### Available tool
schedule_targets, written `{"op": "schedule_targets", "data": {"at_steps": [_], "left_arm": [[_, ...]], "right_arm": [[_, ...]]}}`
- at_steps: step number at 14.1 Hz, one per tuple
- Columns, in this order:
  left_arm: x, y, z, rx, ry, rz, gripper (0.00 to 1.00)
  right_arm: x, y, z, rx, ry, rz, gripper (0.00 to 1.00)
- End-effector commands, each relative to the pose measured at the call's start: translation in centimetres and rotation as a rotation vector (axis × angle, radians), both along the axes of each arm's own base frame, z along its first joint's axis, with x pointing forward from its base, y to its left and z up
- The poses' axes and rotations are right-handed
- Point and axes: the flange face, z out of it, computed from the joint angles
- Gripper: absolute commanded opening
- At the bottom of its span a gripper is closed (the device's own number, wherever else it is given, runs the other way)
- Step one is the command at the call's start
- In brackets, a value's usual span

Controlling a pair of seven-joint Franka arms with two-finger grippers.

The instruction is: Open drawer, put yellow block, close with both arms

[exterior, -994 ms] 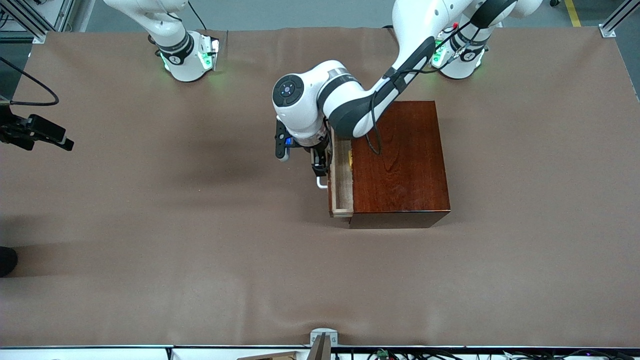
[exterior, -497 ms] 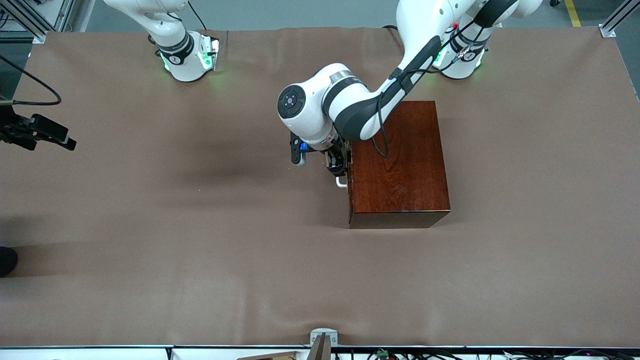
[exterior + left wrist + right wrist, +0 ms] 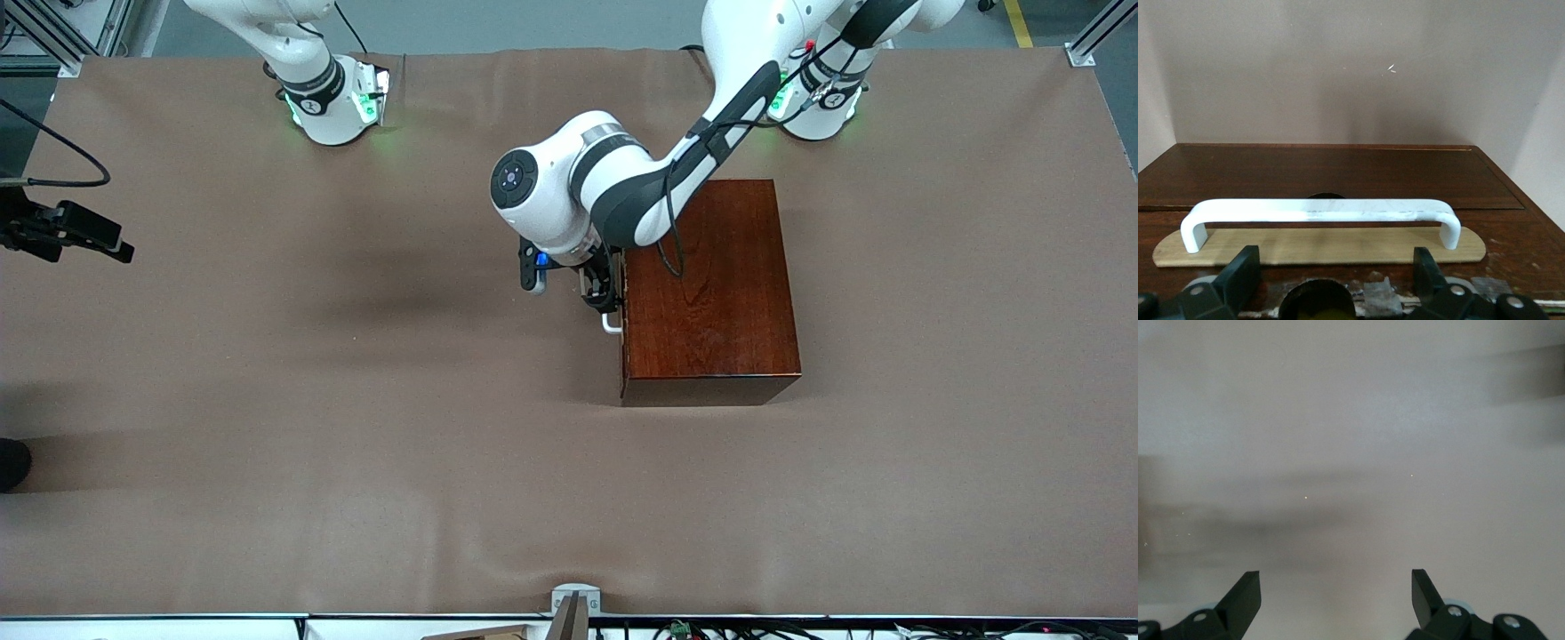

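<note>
The drawer is shut flush in the reddish-brown wooden box (image 3: pixel 711 284). Only its white bar handle (image 3: pixel 610 322) sticks out toward the right arm's end of the table. In the left wrist view the handle (image 3: pixel 1318 210) lies across the dark drawer front (image 3: pixel 1511 250). My left gripper (image 3: pixel 597 292) is open right at the handle, its fingertips (image 3: pixel 1245 265) apart below the bar and holding nothing. My right gripper (image 3: pixel 1335 580) is open and empty over bare tablecloth, at the edge of the front view (image 3: pixel 84 236). The yellow block is hidden.
The brown tablecloth (image 3: pixel 356 400) covers the whole table. The box stands nearer the left arm's base (image 3: pixel 813 102). The right arm's base (image 3: pixel 333 102) stands at the other end. A small metal bracket (image 3: pixel 573 600) sits at the table's near edge.
The drawer stood partly open one second ago and has slid shut into the box. My left gripper moved with the handle toward the box. The right gripper barely moved.
</note>
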Motion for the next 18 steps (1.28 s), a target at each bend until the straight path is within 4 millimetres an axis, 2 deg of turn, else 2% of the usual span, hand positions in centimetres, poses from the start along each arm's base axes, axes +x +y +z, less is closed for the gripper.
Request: {"op": "schedule_targets", "data": {"at_steps": [1,3,6,7,9,12,13,15,17,18], "left_arm": [[-0.1,0.8,-0.6,0.042,0.007,0.008,1.00],[-0.1,-1.9,1.0,-0.109,-0.072,-0.031,1.00],[0.2,-3.9,3.6,-0.249,-0.161,0.022,1.00],[-0.2,-4.1,5.9,-0.285,-0.187,0.129,1.00],[-0.6,-3.1,11.2,-0.347,-0.234,0.427,1.00],[-1.6,0.1,16.9,-0.264,-0.326,0.799,1.00],[-0.6,2.5,19.0,-0.239,-0.371,0.944,1.00],[0.7,7.1,22.7,-0.185,-0.440,1.192,1.00],[1.5,11.9,25.7,-0.123,-0.483,1.322,1.00],[2.4,15.1,27.4,-0.106,-0.498,1.373,1.00]], "right_arm": [[-0.4,0.0,0.5,-0.012,0.004,-0.003,1.00],[-0.5,0.3,0.4,-0.010,0.021,0.004,1.00],[-0.4,0.2,0.4,-0.011,0.016,0.002,1.00],[-0.4,0.3,0.5,-0.011,0.018,0.004,1.00],[-0.5,0.3,0.5,-0.011,0.018,0.006,1.00],[-0.5,1.1,0.6,-0.011,0.018,0.018,1.00],[-0.4,1.9,0.7,-0.011,0.016,0.032,1.00],[-0.4,2.0,0.5,-0.012,0.019,0.035,1.00],[-0.4,2.0,0.7,-0.013,0.015,0.036,1.00],[-0.4,1.9,0.5,-0.012,0.019,0.035,1.00]]}}
